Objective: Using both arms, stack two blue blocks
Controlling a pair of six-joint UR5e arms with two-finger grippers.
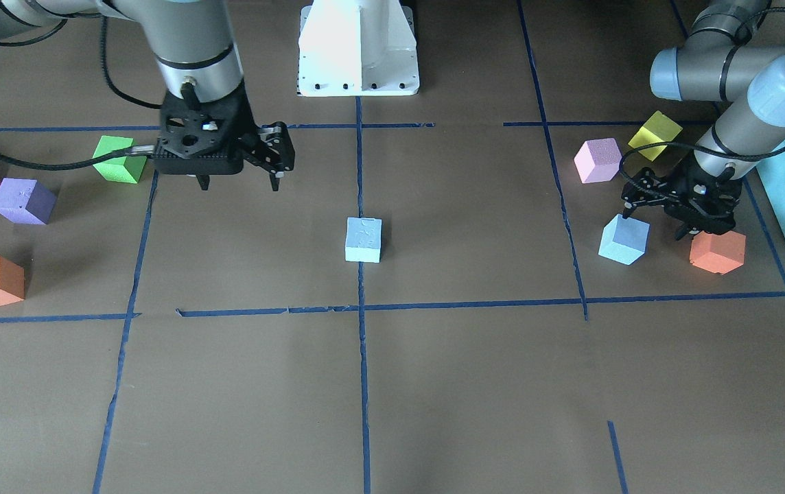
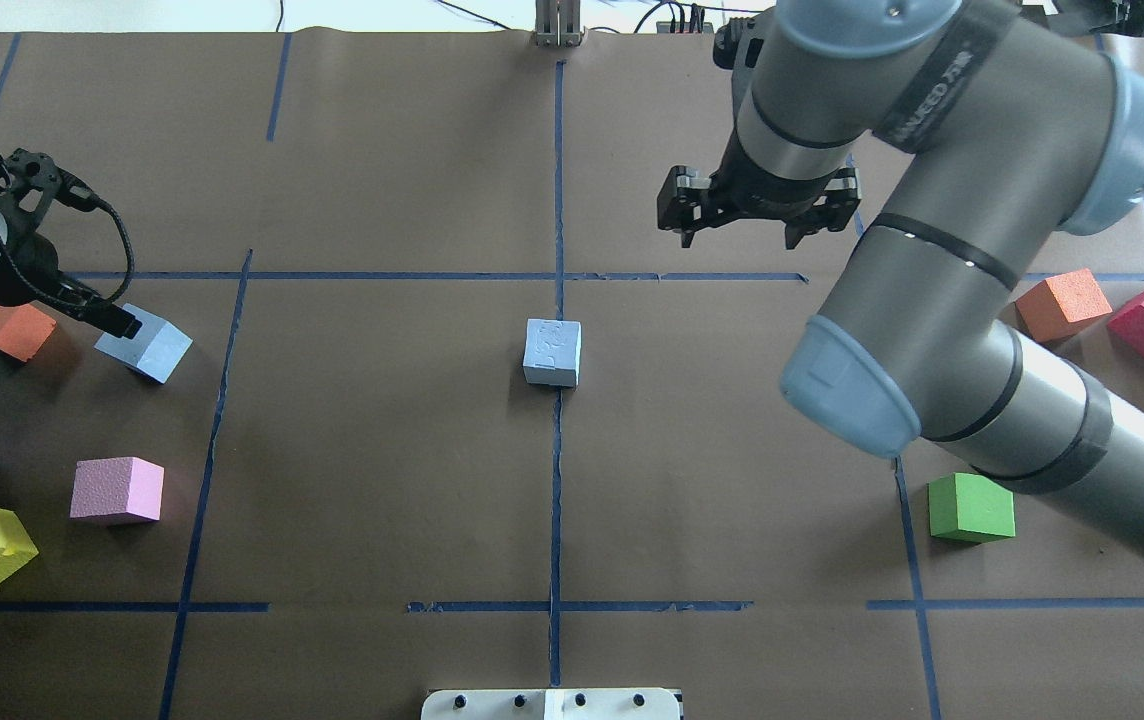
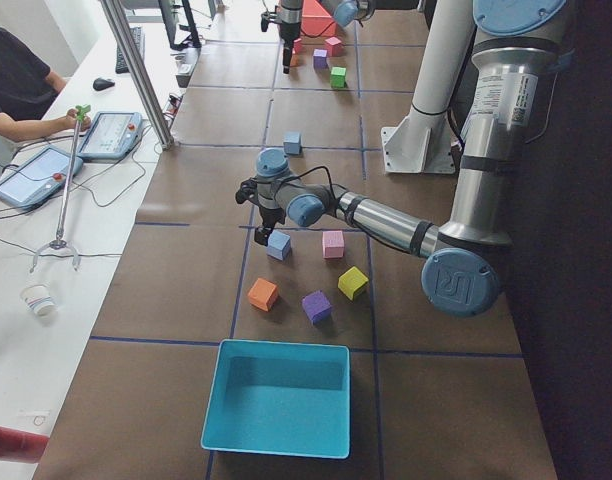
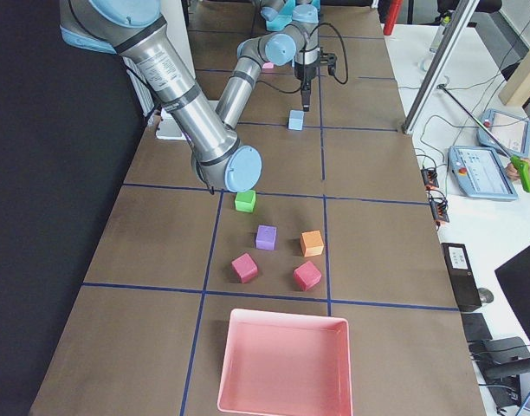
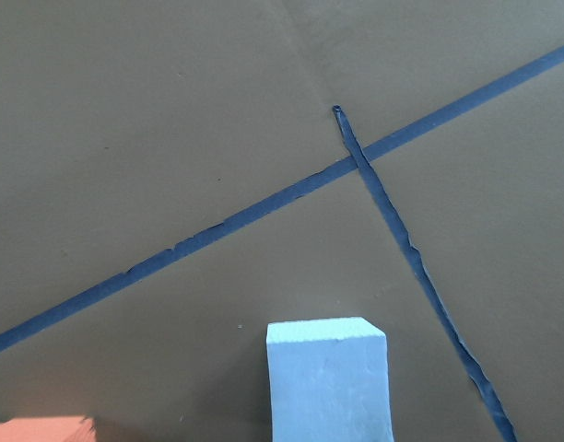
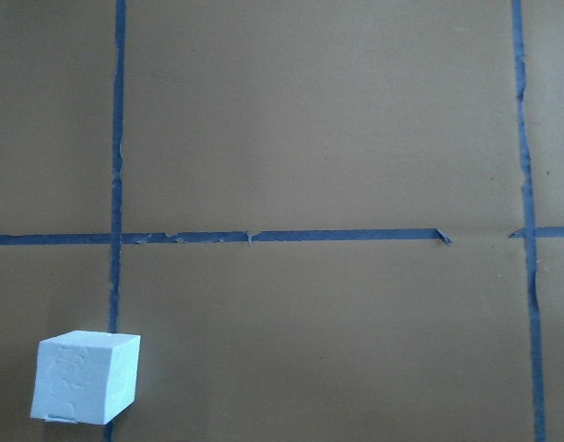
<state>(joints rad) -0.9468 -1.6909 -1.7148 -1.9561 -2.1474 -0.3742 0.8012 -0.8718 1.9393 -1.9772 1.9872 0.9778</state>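
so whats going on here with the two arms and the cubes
Nothing is stacked yet. The centre blue block sits alone, untouched. The left gripper, open, hangs low over the other blue block, beside an orange cube. The right gripper hovers open and empty, off to one side of the centre one.

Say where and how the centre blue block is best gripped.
Take the centre blue block by two opposite side faces, coming straight down from above: it lies flat, roughly square to the blue tape lines, with no other cube close to any side.
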